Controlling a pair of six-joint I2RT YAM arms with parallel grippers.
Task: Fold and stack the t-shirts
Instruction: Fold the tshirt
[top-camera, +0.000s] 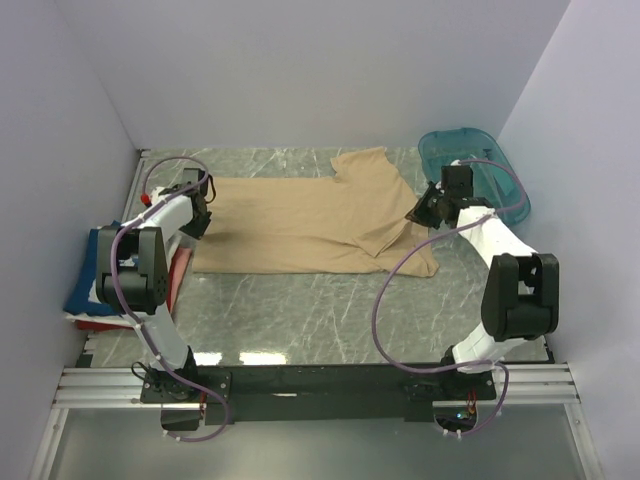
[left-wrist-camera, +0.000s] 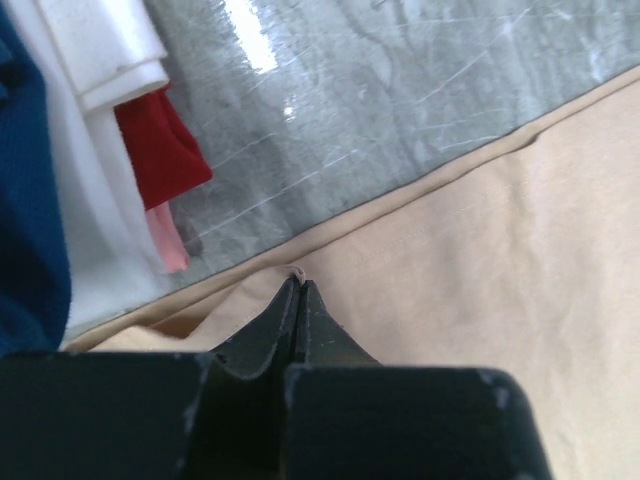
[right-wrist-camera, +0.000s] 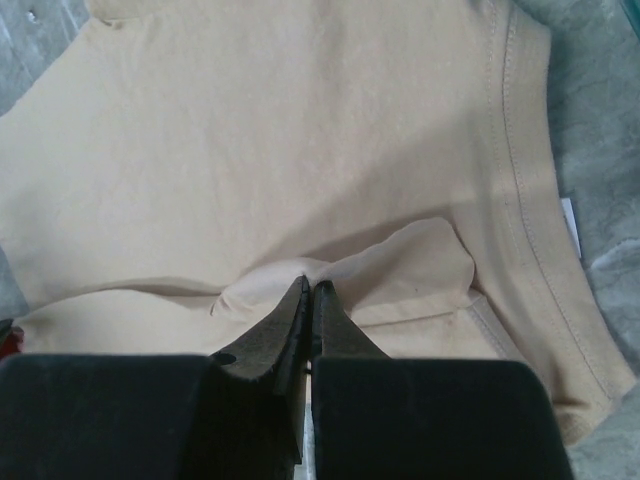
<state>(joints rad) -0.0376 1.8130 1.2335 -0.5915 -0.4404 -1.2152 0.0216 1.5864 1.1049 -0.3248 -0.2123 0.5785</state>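
The plain tan soft cloth t-shirt (top-camera: 290, 225) lies flat on the grey marbled bench (top-camera: 320, 310). Its long axis runs left to right, with the hem toward the left arm and the sleeves toward the right arm. Each arm is at the end nearer to it, and the cloth spans between them. The coming fold probably turns on this: both ends should travel together, across the short axis of the shirt.

In the left wrist view the left end effector (left-wrist-camera: 298, 288) is pressed closed at the hem edge, with a small tip of tan cloth between the jaws. In the right wrist view the right end effector (right-wrist-camera: 310, 290) is closed on a raised pucker of the shirt, near a stitched band. The top view is too far to show either pinch.

The left wrist view shows a folded red cloth shirt (left-wrist-camera: 160, 150) and a navy cloth shirt (left-wrist-camera: 25, 200) near the hem. The top view shows the teal plastic tub (top-camera: 480, 165), behind the right arm.
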